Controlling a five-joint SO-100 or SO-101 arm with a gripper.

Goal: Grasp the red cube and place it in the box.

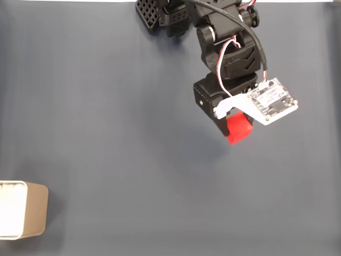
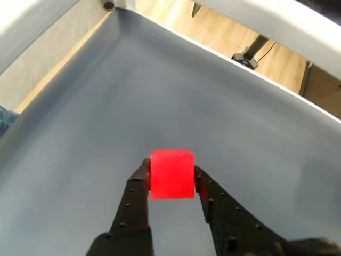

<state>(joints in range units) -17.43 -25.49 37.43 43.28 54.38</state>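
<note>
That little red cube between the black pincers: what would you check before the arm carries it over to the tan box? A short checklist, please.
1. Small bright red cube sits between the black two-finger gripper with a finger on each side: ok.
2. Cube lifted clear of the grey table mat: cannot tell; the fixed view shows a shadow beside it, but no clear gap.
3. Tan cardboard-coloured box with its white interior facing up, at the lower left edge of the fixed view: ok.
4. Mat between cube and box free of obstacles: ok.
5. Cube sits square in the grip, not twisted: ok in the wrist view.
6. Grip firm enough for travel: cannot tell.
</note>
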